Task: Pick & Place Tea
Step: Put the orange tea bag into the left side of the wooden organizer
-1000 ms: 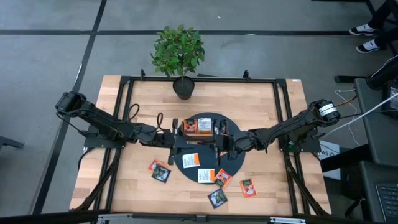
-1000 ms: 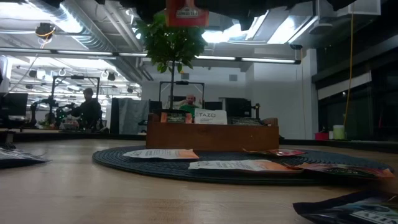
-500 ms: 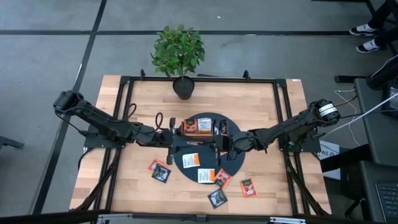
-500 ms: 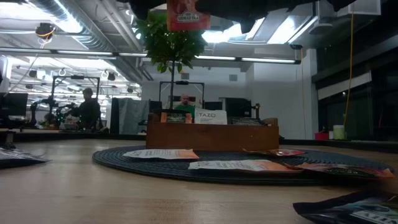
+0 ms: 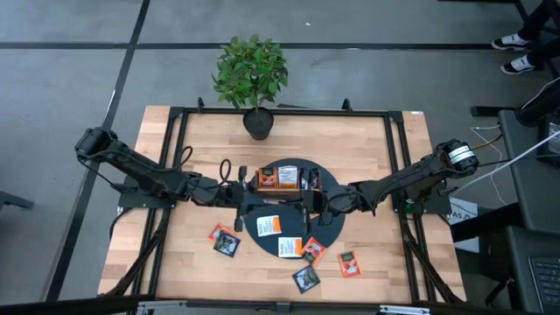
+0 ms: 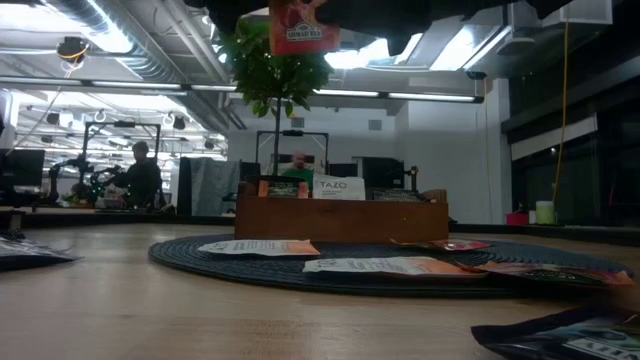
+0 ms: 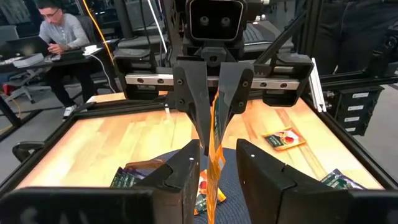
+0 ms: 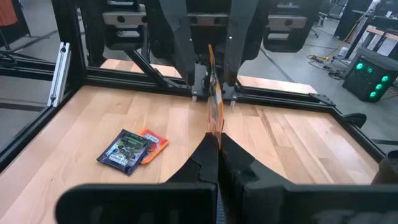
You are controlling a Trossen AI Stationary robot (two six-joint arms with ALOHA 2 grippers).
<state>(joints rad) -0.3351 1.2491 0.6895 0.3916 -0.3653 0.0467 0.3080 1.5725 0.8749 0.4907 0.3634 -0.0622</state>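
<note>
High view: we are seeing both arms reaching in high from opposite sides of the worktop (image 5: 367,144), meeting over the round dark mat (image 5: 325,229). The left gripper (image 5: 249,199) and right gripper (image 5: 308,203) are facing each other just in front of the wooden tray (image 5: 284,179). Loose sachets (image 5: 226,240) are lying on the mat and on the bare wood near the front edge.

Low view: an orange sachet (image 6: 297,27) is hanging high above the mat, under the dark arms.

Left wrist view: the left fingers (image 7: 186,174) are standing apart on either side of the orange sachet (image 7: 214,168); we cannot tell whether they are touching it.

Right wrist view: the right fingers (image 8: 233,163) are pressing together, pinching the edge of the upright orange sachet (image 8: 214,106).
</note>
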